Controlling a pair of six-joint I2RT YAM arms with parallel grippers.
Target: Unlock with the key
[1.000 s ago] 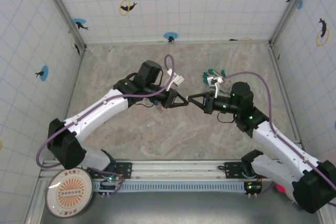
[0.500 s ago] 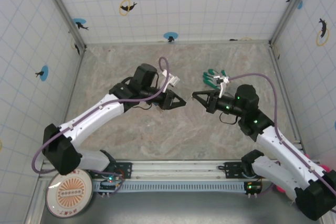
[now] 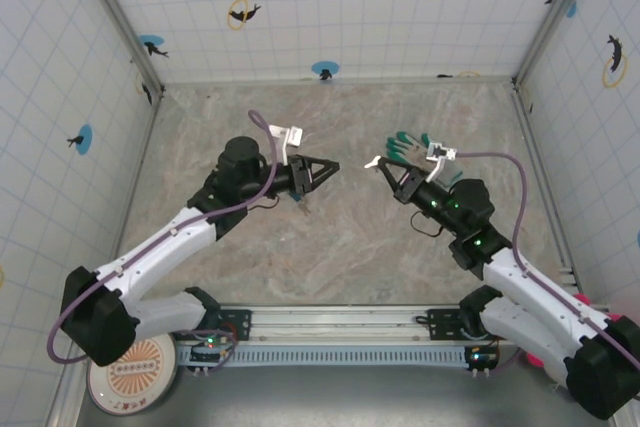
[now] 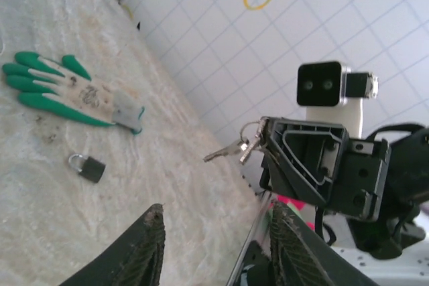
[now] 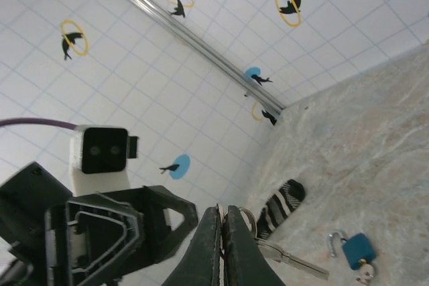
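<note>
The marbled grey stone table [image 3: 350, 247] carries everything, and I place the rest by the green-and-white work glove [image 4: 74, 95] lying flat on it. The left gripper [image 4: 216, 212] hangs well apart from the glove, its two black fingers spread with nothing between them. The right gripper [image 5: 223, 219] hovers just beside the glove, up off the table. Its fingers are pressed together, pinching the small flat silver key [image 4: 222, 153] by its ringed end, where a thin wire ring hangs. The small dark-blue padlock [image 4: 87, 167], silver shackle on top, lies flat on the table near the glove's cuff. It does not touch the glove and sits on the side towards the left gripper.

What the next move turns on is how the blade lies. It juts out sideways from the right fingertips, its long axis running away from the glove towards the left gripper, roughly level and in the air. The padlock sits lower, on the stone beneath. So the right arm is much the nearer, and I judge it must tip the blade down to the keyhole, which I cannot make out.
</note>
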